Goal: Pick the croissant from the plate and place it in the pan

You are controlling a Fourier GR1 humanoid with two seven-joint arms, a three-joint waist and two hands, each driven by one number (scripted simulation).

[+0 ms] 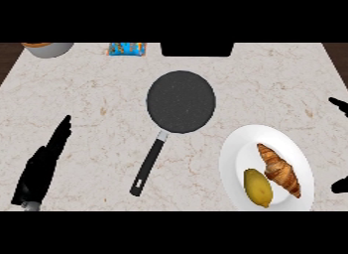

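The right hand (347, 184) shows only at the view's right edge, thumb and fingers spread wide, holding nothing, just beside the white plate (242, 149). The croissant (280, 169), brown, ridged and tapered, lies on that plate close beside a smooth yellow lemon (259, 187). Closing in could nudge the lemon or skid the glossy plate. The dark speckled pan (181, 101) sits apart on the marbled desk (96, 109). The left hand (41, 171) rests with fingers straight, empty.
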